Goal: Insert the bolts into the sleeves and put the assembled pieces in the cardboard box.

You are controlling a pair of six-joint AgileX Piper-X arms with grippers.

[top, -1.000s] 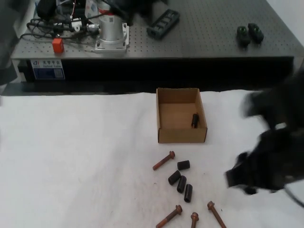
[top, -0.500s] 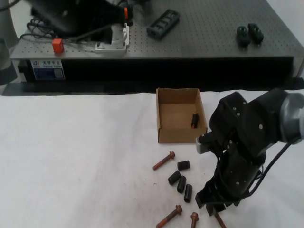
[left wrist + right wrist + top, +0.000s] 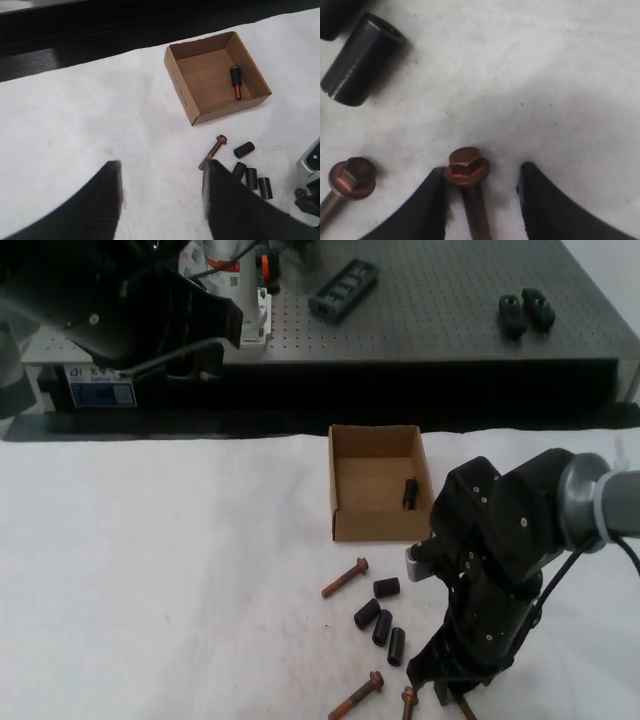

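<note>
The right hand (image 3: 481,172) has just swung in from the right and dropped over the near-right bolt (image 3: 466,166), spread open astride its head, gripping nothing yet, so a pick-up seems next; sleeves (image 3: 381,625) lie just left, one assembled piece (image 3: 235,81) already in the cardboard box (image 3: 380,525).

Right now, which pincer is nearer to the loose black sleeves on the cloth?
Right. The right pincer sits low beside the sleeves, open around a bolt. The left pincer hangs high above the cloth, far from them.
</note>
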